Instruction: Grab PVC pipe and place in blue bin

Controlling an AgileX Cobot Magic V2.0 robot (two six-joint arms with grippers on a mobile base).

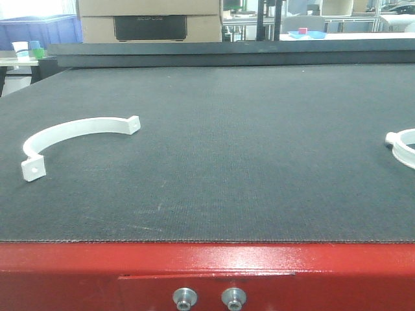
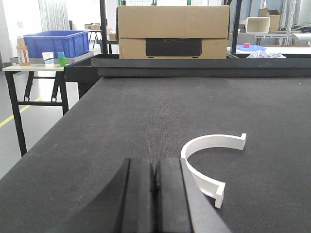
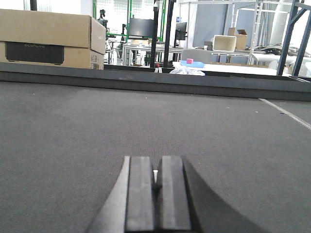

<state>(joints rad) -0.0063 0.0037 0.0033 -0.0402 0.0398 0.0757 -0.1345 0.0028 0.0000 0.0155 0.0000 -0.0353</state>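
Observation:
A PVC pipe (image 1: 71, 129), a white half-ring strap with a holed tab at each end, lies flat on the dark mat at the left. In the left wrist view that PVC pipe (image 2: 214, 141) rests just right of and ahead of my left gripper (image 2: 155, 165), which is shut with nothing in it. A second white strap (image 1: 403, 144) shows partly at the right edge. My right gripper (image 3: 155, 162) is shut low over bare mat, with a thin white sliver showing in the slit between its fingers. The blue bin (image 2: 56, 42) stands on a side table beyond the mat's far left corner. Neither gripper shows in the front view.
A raised dark rail (image 1: 227, 52) runs along the mat's far side, with a cardboard box (image 2: 172, 31) behind it. Small cups and a bottle (image 2: 22, 51) stand by the bin. The red table front (image 1: 207, 272) is nearest the front camera.

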